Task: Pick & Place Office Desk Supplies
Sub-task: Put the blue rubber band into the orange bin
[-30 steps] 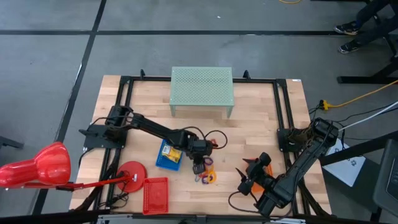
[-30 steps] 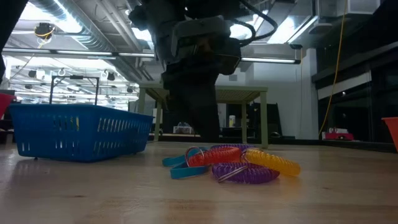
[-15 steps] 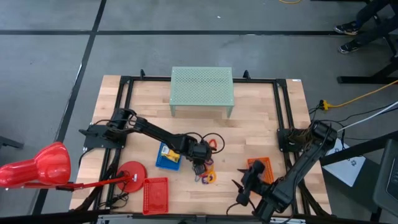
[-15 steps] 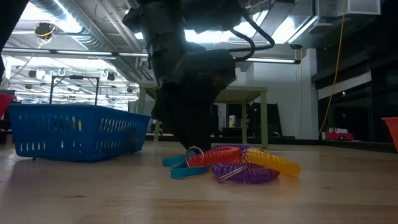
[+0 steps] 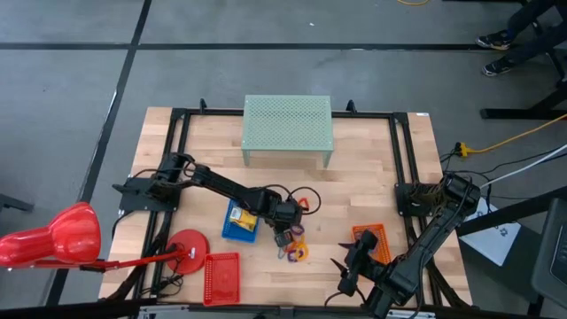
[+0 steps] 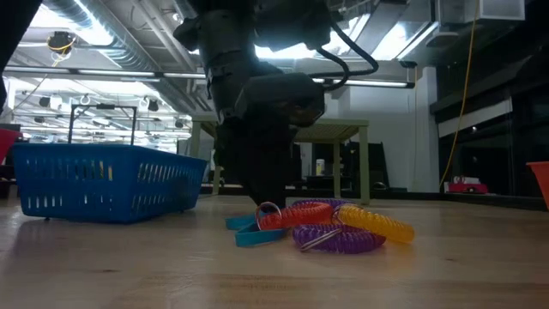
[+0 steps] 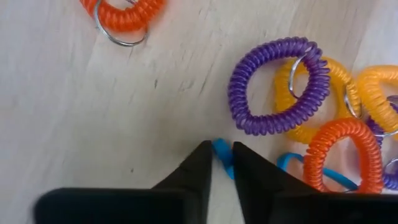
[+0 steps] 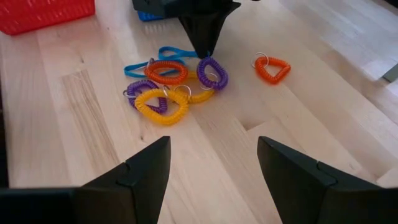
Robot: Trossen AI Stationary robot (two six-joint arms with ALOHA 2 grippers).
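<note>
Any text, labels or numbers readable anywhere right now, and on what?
None can be read.
Blue tray: yellow items inside show through the mesh, any print too blurred to read.
Coil loops and the left pincer closed on a blue loop: no markings.

Red desk lamp [image 5: 62, 237] at the table's left front corner, round base [image 5: 187, 245] on the wood. Red mesh tray [image 5: 221, 277] just beside the base. Blue tray [image 5: 237, 222] mid-table; orange tray [image 5: 372, 241] toward the right. Pale green perforated stand [image 5: 288, 124] at the far edge.
</note>
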